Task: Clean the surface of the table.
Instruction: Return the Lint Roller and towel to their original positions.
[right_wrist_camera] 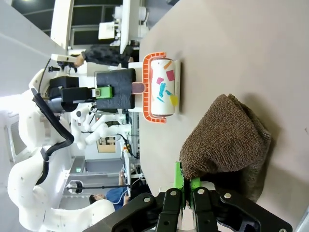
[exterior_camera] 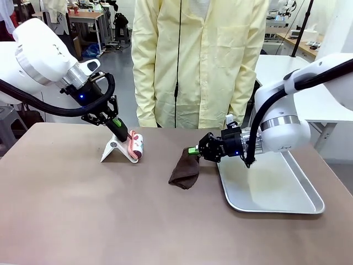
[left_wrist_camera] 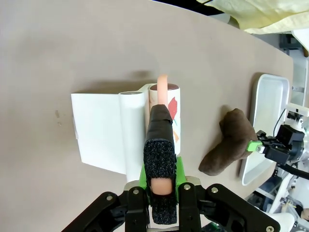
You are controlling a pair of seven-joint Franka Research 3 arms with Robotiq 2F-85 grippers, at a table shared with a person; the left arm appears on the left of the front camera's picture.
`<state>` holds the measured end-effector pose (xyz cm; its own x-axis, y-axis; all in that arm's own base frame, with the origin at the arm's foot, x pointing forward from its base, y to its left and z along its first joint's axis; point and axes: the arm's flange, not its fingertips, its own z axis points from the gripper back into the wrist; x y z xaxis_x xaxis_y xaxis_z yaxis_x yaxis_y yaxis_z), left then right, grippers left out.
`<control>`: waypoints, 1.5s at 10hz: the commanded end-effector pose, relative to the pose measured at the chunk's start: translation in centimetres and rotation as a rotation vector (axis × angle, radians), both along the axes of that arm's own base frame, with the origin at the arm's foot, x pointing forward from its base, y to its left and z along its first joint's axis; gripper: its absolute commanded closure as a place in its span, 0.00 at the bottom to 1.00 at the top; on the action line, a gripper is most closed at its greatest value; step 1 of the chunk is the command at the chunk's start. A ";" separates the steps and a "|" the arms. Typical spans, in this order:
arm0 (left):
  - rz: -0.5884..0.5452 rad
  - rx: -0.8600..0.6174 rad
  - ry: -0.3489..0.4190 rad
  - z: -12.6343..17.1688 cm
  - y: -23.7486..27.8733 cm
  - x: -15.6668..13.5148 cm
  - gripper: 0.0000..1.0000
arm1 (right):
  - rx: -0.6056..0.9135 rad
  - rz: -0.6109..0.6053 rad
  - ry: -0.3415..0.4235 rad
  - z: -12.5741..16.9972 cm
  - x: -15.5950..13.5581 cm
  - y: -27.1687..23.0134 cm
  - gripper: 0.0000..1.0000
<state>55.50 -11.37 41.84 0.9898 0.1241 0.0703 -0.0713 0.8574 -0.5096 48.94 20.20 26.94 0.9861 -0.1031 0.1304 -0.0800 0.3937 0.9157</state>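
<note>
On the taupe table (exterior_camera: 83,215), a lint roller (exterior_camera: 136,146) with a pink frame and colourful print rests against its white stand (exterior_camera: 115,150). My left gripper (exterior_camera: 119,132) is shut on the roller's black-covered handle, seen between the green fingertips (left_wrist_camera: 159,154) in the left wrist view, with the roller (left_wrist_camera: 165,104) just ahead. My right gripper (exterior_camera: 193,150) is shut on the top edge of a brown cloth (exterior_camera: 185,172), whose lower part lies bunched on the table. The right wrist view has the cloth (right_wrist_camera: 227,140) hanging from my green fingertips (right_wrist_camera: 179,176), with the roller (right_wrist_camera: 161,89) beyond.
A shiny metal tray (exterior_camera: 276,190) lies on the table at the right, under my right arm. A person in a pale yellow coat (exterior_camera: 198,61) stands at the far edge. The table's near half is bare.
</note>
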 end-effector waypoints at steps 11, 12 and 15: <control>0.115 0.010 0.028 -0.1 2.5 0.5 0.00 | 0.027 -0.008 0.040 -1.2 0.9 0.0 0.14; 0.118 -0.002 0.025 0.0 2.9 0.3 0.00 | 0.026 -0.010 0.038 -1.1 0.9 -0.1 0.05; 0.062 -0.071 -0.008 0.7 4.2 -1.5 0.00 | 0.029 -0.011 0.032 -1.2 0.8 -0.1 0.00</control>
